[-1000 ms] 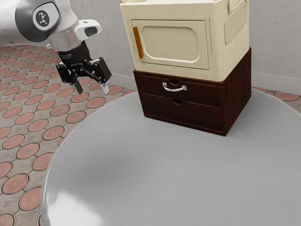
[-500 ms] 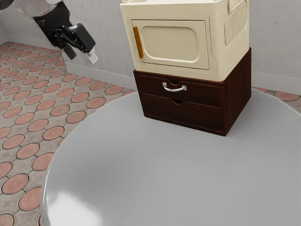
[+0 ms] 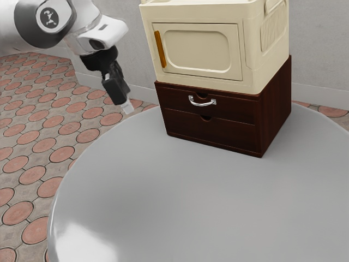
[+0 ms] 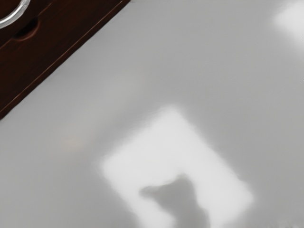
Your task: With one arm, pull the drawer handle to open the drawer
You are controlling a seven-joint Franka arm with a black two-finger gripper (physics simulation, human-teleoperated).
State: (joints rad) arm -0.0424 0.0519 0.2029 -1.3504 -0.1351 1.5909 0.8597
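Note:
My gripper (image 3: 126,105) hangs at the exterior view's left of the dark brown cabinet (image 3: 232,134), a gap away from it. It is seen edge-on, so whether it is open or shut cannot be told. The silver curved handle (image 3: 203,103) is fixed to the front of the upper drawer (image 3: 234,108), which sits flush with the cabinet. In the wrist view, part of the handle (image 4: 14,17) and the cabinet's dark front (image 4: 47,40) appear in a corner. Nothing touches the handle.
A cream box (image 3: 199,49) with an orange-brown door handle (image 3: 160,49) stands on top of the cabinet. The round grey table (image 3: 163,191) extends in front of the cabinet, with the tiled floor (image 3: 32,142) beyond its edge. Bright reflections lie on the tabletop (image 4: 228,95).
My hand first swung up and away, then came back down and turned, and is now lower and nearer the cabinet than half a second ago. Drawer and handle have not moved.

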